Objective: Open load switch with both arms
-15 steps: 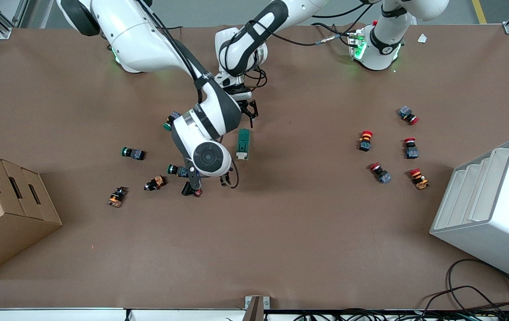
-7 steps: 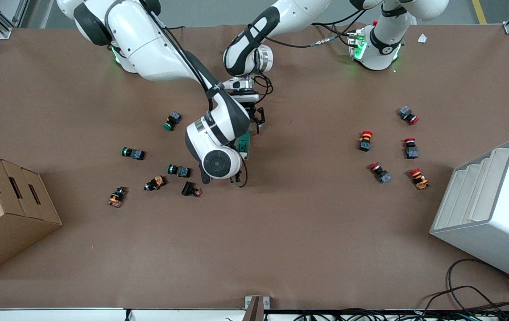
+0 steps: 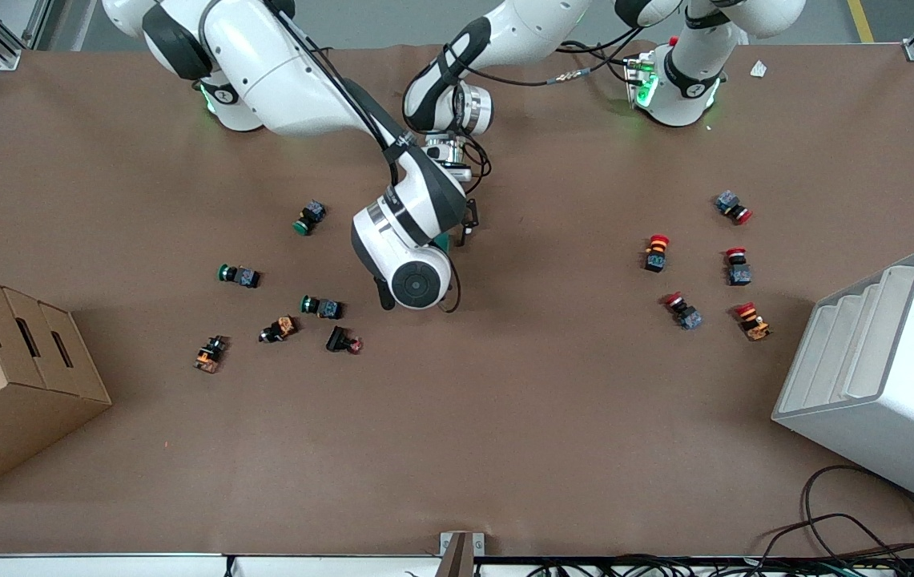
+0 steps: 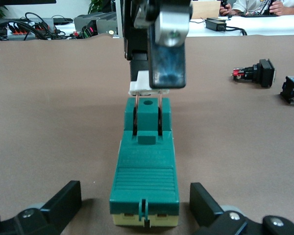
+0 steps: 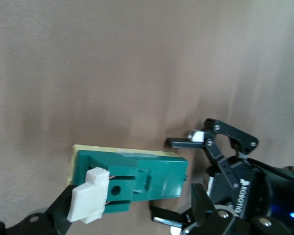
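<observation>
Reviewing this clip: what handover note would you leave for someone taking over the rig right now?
Left pincer: open, straddling one end of the load switch, not gripping.
Right pincer: still moving near the white toggle on the switch's other end.
The switch lies flat on the table.
Done: left arm in position.
Left: clamp the body, then lift the toggle, which looks not yet raised.

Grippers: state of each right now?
Left gripper: open, fingers either side of the load switch, not touching.
Right gripper: near the switch's white toggle; open.
</observation>
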`<state>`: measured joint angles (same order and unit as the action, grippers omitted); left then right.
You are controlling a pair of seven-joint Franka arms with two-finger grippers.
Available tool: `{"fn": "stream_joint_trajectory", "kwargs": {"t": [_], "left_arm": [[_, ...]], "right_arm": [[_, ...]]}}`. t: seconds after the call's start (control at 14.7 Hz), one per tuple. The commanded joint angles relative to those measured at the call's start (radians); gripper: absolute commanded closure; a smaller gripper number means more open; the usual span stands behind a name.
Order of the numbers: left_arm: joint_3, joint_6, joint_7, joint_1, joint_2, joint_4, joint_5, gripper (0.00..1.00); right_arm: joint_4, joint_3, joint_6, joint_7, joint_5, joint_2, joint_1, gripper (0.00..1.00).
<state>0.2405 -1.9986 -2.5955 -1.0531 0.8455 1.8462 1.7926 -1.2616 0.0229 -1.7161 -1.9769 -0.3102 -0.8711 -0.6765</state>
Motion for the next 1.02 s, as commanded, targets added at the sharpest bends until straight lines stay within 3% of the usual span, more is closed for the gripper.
{"fn": "stream_joint_trajectory", "kwargs": {"t": [0.0,0.27,0.95], "left_arm": [[-0.006,-0.014,-0.040,-0.005,0.043,-0.021,0.027,0.01],[-0.006,-0.011,-0.040,-0.007,0.050,-0.021,0.027,0.01],[-0.006,-0.011,-0.040,-0.005,0.058,-0.024,0.027,0.01]], "right_arm": [[-0.004,0.047,0.056,-0.011,-0.030,0.026,0.020,0.00],[-0.005,0.063,0.156,-0.002,-0.030,0.034,0.023,0.00],[-0.104,0.065,0.104,0.003,0.039,0.026,-0.028,0.00]]}}
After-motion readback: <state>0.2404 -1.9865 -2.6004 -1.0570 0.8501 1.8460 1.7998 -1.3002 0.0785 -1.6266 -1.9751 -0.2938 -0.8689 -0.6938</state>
